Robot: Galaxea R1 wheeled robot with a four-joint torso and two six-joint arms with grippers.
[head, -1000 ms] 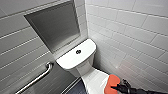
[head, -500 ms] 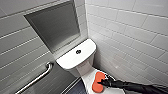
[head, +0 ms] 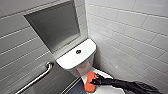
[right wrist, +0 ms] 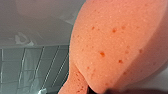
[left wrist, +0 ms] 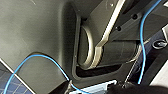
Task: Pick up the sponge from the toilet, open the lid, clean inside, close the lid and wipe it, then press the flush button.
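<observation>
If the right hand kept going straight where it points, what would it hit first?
The right hand holds the sponge; beyond it, the toilet.

Glossy black arm (head: 130, 85), thin blue cables (left wrist: 142, 37), dark-grey housing (left wrist: 37, 30)

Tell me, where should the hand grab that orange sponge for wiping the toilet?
Grip the sponge by its narrow middle, coming from the robot's right, as the right hand does now. It is a soft oblong, so pinching the middle probably leaves most of the pad free against the lid.
</observation>
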